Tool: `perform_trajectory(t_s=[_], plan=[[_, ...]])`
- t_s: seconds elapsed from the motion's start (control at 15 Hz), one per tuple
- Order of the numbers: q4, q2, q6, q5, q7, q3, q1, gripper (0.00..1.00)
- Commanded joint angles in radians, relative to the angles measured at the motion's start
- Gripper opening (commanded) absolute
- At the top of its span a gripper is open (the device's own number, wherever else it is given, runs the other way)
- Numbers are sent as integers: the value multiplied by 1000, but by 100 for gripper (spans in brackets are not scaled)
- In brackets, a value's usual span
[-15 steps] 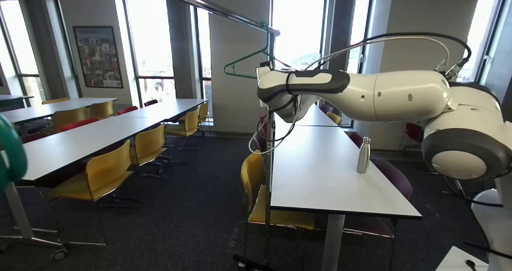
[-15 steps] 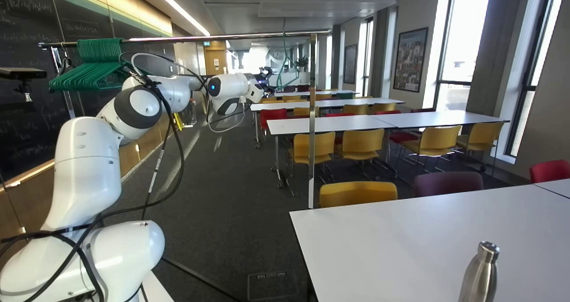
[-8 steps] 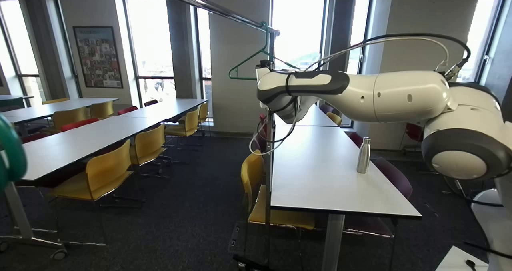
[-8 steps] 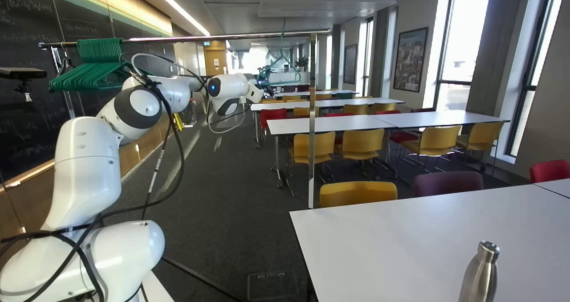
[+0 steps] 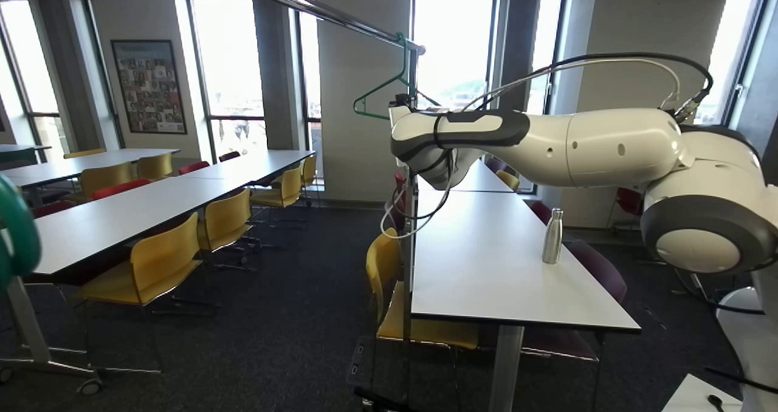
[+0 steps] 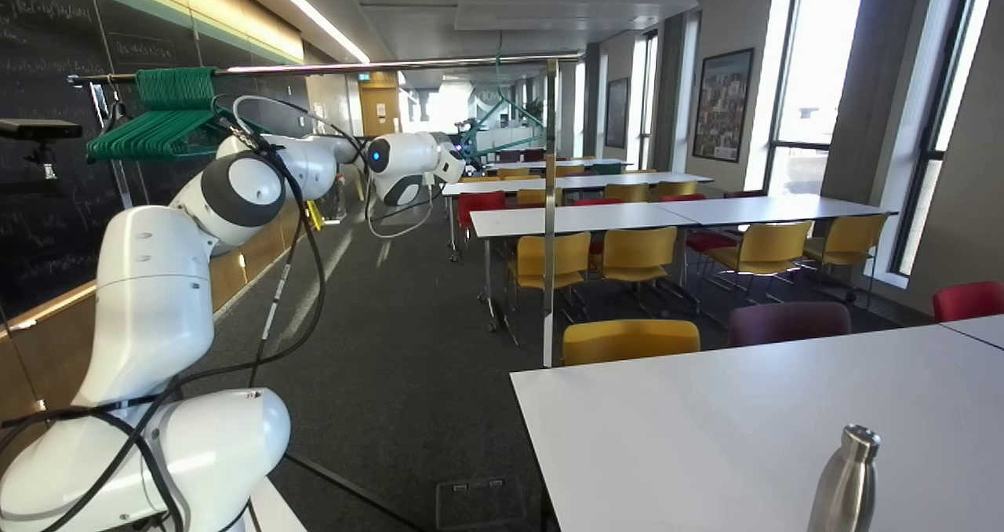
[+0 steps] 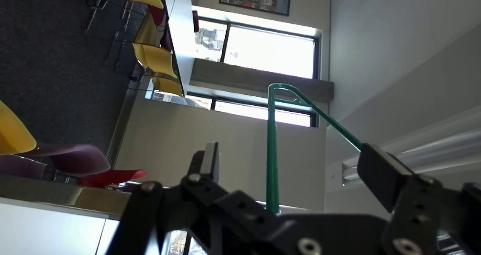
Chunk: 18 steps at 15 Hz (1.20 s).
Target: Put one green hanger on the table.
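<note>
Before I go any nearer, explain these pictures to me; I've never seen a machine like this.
The white machine is a robot arm, steered by a person. Both exterior views come from cameras standing apart from it. The wrist view comes from a camera on the arm itself, and there the room looks turned on its side.

At the arm's end is its grasping part, the tool. Its two dark fingers stand apart, with a green hanger showing between them, so nothing seems to be gripped. The hanger's hook is over a metal rail, where a bunch of green hangers also hangs.

On the white table stands a metal bottle; the hanger has not been put there yet.
</note>
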Motion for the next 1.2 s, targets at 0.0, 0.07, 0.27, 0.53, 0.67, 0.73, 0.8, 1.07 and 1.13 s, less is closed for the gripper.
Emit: perform_trajectory(t_s=[0.0, 0.07, 0.27, 0.53, 0.67, 0.73, 0.8, 1.07, 1.13], plan=[[-49, -16, 65, 24, -12, -46, 23, 100], [-40, 32, 105, 58, -9, -103, 31, 100], [-20, 188, 38, 211, 26, -343, 72, 100], [-39, 300, 31, 293, 9, -456, 75, 100], [1, 261, 31, 301, -73, -390, 67, 100], [16, 234, 31, 285, -91, -351, 64, 100], [36, 193, 31, 264, -111, -297, 58, 100], [106, 137, -48, 172, -47, -176, 39, 100], [121, 111, -54, 158, -65, -138, 30, 100]])
